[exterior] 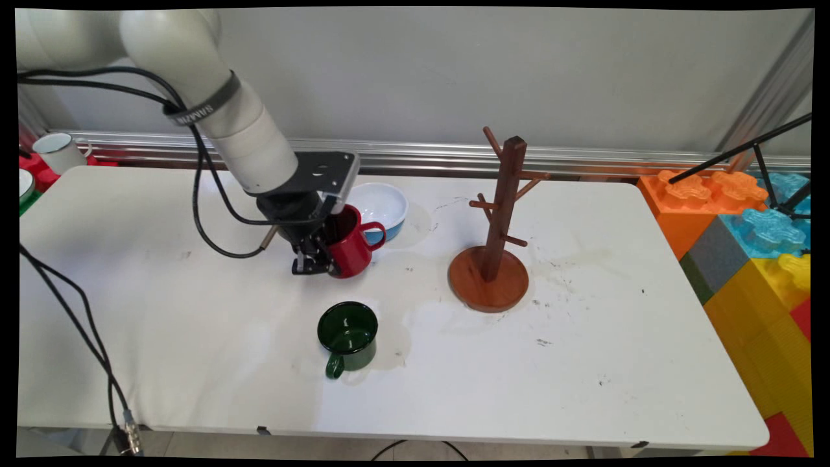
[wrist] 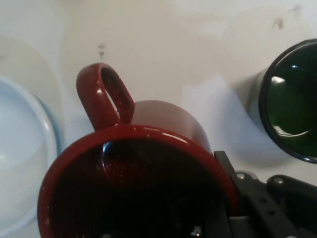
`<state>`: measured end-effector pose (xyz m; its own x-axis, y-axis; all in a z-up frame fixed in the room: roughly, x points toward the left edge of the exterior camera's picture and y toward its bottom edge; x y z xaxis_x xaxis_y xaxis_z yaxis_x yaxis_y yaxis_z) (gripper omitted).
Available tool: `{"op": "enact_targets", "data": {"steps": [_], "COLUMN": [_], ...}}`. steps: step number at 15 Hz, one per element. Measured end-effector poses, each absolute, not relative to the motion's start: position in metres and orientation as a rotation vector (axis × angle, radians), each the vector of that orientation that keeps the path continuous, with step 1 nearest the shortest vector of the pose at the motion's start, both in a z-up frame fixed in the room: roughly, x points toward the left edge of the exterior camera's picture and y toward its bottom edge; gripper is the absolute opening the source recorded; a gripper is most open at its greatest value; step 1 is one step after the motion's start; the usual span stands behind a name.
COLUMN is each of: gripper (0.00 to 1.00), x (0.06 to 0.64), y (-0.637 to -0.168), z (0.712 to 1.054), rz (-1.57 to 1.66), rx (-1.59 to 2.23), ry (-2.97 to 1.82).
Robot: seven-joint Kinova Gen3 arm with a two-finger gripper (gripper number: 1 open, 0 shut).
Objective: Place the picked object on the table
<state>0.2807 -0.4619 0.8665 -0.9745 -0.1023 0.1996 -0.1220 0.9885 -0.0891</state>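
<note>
I have the red mug point(exterior: 350, 250) pinched by its rim wall in the gripper point(exterior: 316, 259), tilted, just in front of the blue bowl point(exterior: 379, 207). It looks stiff, light and glossy, so likely slippery. The green mug point(exterior: 348, 336) sits nearer me, the wooden mug tree point(exterior: 496, 227) to the right.

A white table point(exterior: 583, 363) — scuffed with dark marks — is set before a plain grey wall point(exterior: 421, 71). An aluminium rail point(exterior: 583, 159) is fixed along the wall's foot. Large coloured plastic blocks point(exterior: 752, 259) are stacked at the right.
</note>
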Motion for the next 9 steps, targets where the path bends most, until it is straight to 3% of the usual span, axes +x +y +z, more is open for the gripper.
{"op": "enact_targets", "data": {"steps": [9], "gripper": [0.00], "x": [0.278], "y": [-0.479], "z": [0.835], "rz": [0.091], "rx": [0.123], "ry": [-2.969]}}
